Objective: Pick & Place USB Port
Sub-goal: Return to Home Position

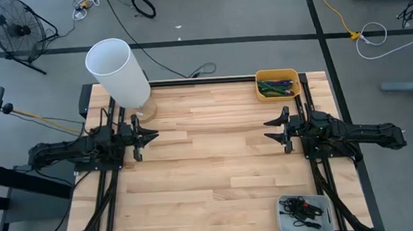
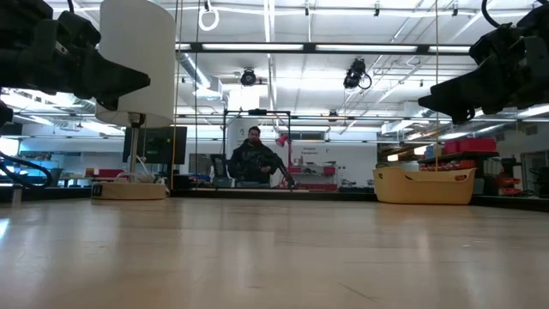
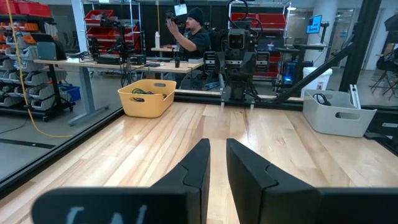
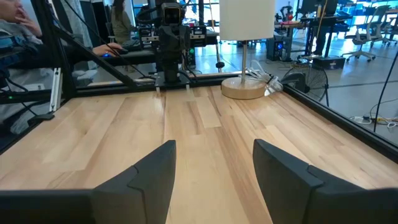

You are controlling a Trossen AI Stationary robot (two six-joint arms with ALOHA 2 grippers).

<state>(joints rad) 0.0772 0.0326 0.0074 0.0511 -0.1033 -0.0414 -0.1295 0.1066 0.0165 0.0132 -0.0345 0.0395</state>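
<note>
No USB port can be picked out on its own. A grey bin at the table's near right corner holds black cables and small parts. A yellow bin at the far right holds green and purple cables. My left gripper hovers over the left side of the table, pointing right, its fingers almost together and holding nothing. My right gripper hovers over the right side, pointing left, open and empty. The two face each other across bare wood.
A lamp with a tall white shade stands on its round base at the far left, just beyond my left gripper. The wooden table top between the arms is bare. People are in the room beyond.
</note>
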